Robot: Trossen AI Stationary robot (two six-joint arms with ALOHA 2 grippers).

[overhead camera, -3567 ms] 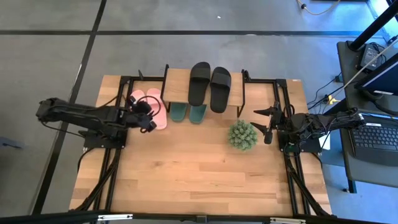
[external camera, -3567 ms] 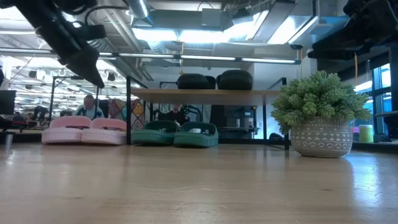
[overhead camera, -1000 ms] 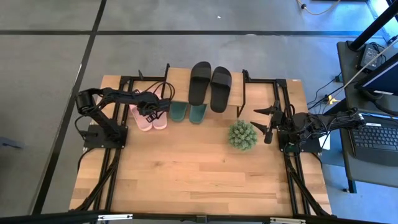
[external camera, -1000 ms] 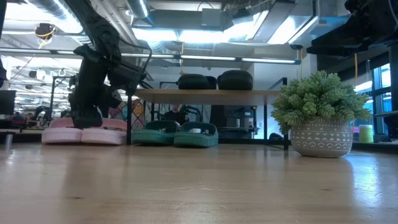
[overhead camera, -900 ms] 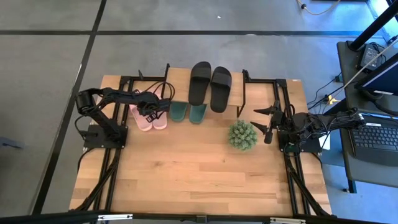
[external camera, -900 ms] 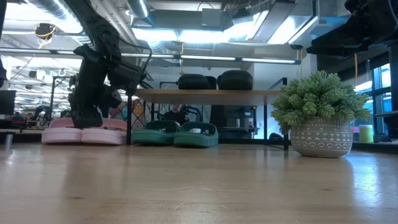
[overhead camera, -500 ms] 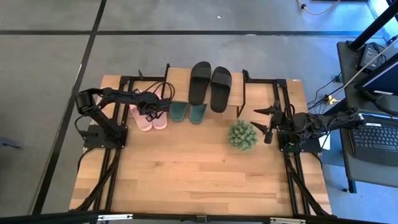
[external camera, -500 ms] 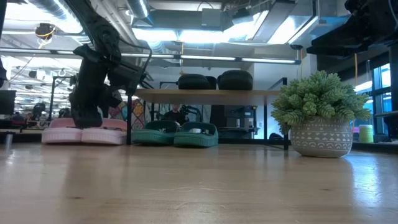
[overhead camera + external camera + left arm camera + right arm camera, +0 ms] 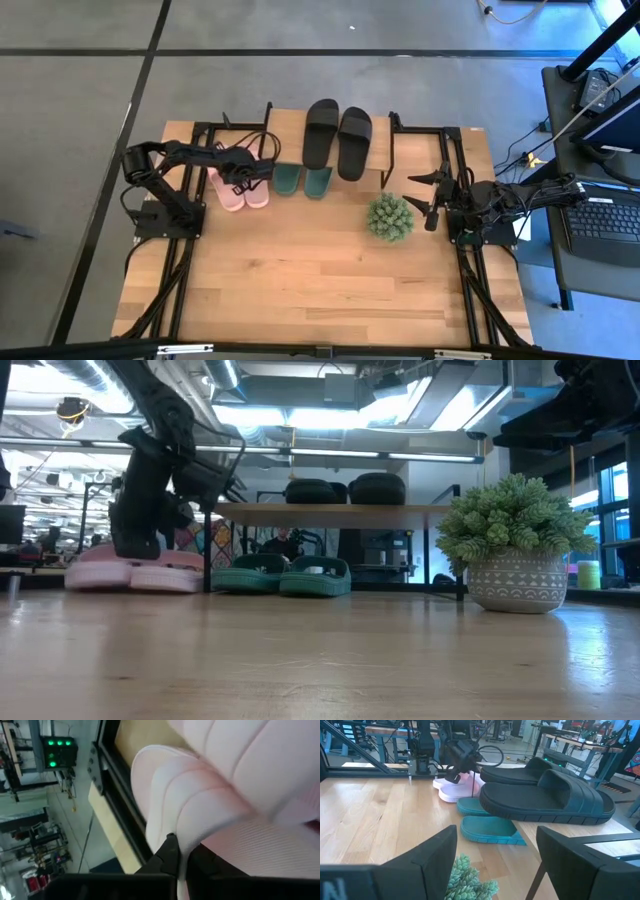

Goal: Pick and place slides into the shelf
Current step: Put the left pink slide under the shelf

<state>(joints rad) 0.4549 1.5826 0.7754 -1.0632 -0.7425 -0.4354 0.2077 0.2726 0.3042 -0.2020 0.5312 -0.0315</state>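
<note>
Left wrist view: left hand pinching pink slide strap.

Robotics lab, exposed ceiling ducts, equipment racks

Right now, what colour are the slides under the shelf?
Dark green, tucked under the shelf; the low view shows them best.
</note>
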